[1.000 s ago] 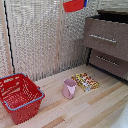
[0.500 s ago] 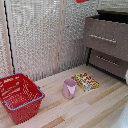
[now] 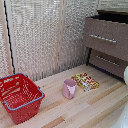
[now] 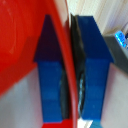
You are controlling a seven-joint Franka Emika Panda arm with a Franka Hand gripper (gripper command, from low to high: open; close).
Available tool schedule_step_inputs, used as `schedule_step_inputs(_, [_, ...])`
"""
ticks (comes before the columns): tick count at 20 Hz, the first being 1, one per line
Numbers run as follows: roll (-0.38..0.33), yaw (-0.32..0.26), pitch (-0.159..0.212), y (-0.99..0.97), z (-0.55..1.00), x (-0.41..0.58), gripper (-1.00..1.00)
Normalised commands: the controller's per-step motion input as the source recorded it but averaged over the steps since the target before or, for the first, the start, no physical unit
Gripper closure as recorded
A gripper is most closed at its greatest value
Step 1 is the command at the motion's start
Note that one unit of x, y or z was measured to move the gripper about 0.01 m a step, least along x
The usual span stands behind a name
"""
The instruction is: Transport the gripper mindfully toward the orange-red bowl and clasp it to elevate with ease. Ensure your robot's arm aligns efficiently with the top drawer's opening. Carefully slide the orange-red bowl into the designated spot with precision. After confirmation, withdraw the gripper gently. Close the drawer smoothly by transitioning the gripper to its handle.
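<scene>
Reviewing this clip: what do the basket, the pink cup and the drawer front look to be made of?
The basket looks like red moulded plastic with a blue rim, judging by its slotted walls. The pink cup seems matte plastic. The top drawer front reads as dark brown wood or veneer, with a silvery, likely metal handle.

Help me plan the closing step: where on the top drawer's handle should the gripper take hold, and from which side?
Probably mid-span on the handle, coming in square to the front of the top drawer, one jaw above the bar and one below. It is a slim horizontal bar across the wide flat front, so a centred hold should push the open drawer in evenly.
</scene>
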Motion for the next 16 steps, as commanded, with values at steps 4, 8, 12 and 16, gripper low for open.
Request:
schedule_step_inputs(4, [0.041,-0.085,0.014,-0.79,0.06,0.000,1.00])
schedule_step_inputs(8, [0.016,-0.053,0.000,-0.70,0.00,0.000,1.00])
schedule_step_inputs(12, [0.002,-0.061,0.000,-0.61,-0.05,0.000,1.00])
schedule_step_inputs(16, [-0.009,-0.040,0.000,-0.33,-0.26,-0.004,1.00])
